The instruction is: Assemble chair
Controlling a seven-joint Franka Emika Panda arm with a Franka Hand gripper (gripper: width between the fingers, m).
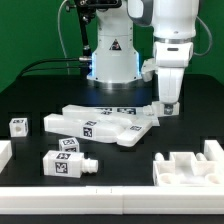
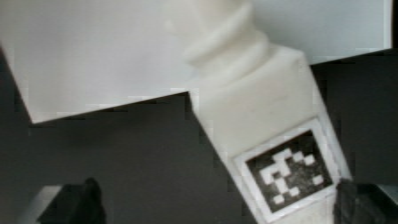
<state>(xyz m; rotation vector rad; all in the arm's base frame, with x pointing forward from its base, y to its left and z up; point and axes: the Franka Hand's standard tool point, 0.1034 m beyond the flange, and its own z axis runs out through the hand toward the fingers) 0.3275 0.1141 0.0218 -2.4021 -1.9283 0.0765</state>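
Note:
The chair parts are white plastic pieces with black-and-white tags. Several flat slabs lie in a heap in the middle of the black table. A small cube lies at the exterior view's left, and a blocky piece with a short peg lies nearer the front. My gripper hangs over the right end of the heap. In the wrist view the gripper is open, its dark fingertips wide apart. A long tagged slab lies below, between them, close to one finger. Nothing is held.
A white ribbed bracket stands at the front right of the exterior view. A low white rail runs along the front edge and a white block at the left edge. The robot base stands behind the heap.

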